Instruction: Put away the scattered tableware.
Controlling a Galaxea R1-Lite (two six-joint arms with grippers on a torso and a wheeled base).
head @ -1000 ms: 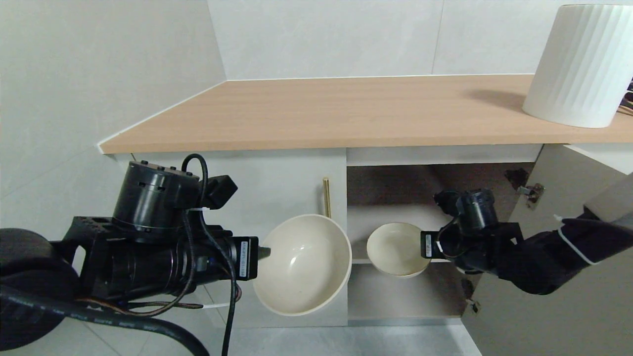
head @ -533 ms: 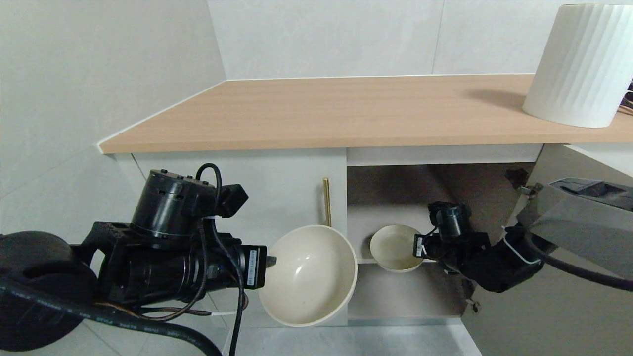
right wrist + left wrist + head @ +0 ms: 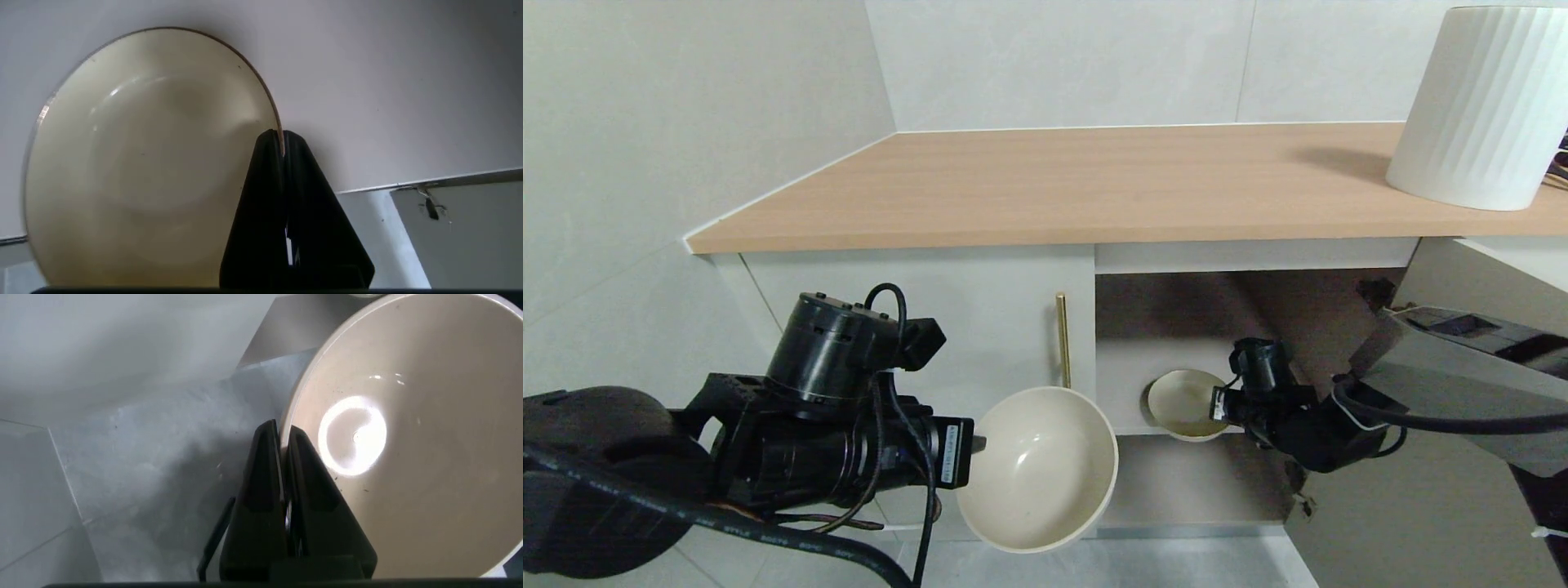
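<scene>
Left gripper (image 3: 978, 443) pinching large bowl (image 3: 1041, 472) rim | right gripper (image 3: 1215, 406) pinching small bowl (image 3: 1181, 400) rim, inside cabinet (image 3: 1176, 314)

- Pale tiled walls (image 3: 1054, 57) meet in a corner behind the counter.
- A wooden countertop (image 3: 1054, 184) tops a white cabinet (image 3: 1258, 255).
- Its left door (image 3: 980, 302) is closed and carries a brass bar handle (image 3: 1062, 339).
- Its right door (image 3: 1421, 523) stands open on a dim interior (image 3: 1176, 306).
- Grey tiled floor (image 3: 1111, 563) lies below.
- A white ribbed cylinder (image 3: 1478, 106) stands on the countertop's right end, its shadow falling leftward.
</scene>
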